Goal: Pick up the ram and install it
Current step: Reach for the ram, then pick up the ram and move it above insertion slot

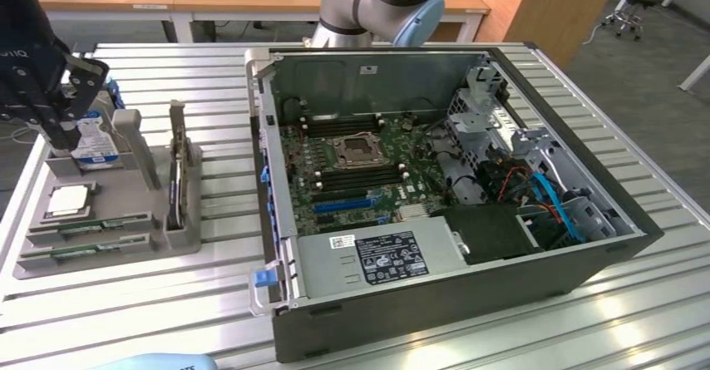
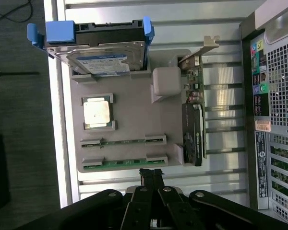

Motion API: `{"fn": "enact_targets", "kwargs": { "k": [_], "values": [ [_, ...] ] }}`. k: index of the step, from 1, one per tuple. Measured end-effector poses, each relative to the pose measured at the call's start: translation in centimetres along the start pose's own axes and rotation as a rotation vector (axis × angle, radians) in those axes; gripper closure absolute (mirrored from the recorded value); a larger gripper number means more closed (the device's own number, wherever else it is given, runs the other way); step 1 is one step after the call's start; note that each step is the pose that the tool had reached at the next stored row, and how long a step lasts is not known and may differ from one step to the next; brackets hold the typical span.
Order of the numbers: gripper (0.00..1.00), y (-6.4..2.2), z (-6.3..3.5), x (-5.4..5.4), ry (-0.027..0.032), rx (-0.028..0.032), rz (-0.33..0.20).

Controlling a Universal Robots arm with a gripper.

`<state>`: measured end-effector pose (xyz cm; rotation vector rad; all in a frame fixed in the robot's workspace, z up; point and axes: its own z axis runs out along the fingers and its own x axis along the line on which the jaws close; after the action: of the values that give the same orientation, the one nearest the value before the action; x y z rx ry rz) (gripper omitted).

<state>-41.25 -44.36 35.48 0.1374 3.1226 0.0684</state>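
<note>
Closed claw (image 2: 151, 173) with "OTIQ" lettering, near the ram (image 2: 122, 163) in grey tray (image 2: 134, 112)

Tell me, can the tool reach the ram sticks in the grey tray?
Probably yes: both ram sticks lie uncovered in slots of the grey tray, with nothing over them, and the tool hangs above that tray, though its jaws are shut.
</note>
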Motion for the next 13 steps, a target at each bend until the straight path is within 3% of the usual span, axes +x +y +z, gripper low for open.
{"fn": "enact_targets", "kwargs": {
  "k": [13],
  "values": [
    [0.90,-0.01,0.14,0.00,0.0000,0.0000,0.000]
  ]
}}
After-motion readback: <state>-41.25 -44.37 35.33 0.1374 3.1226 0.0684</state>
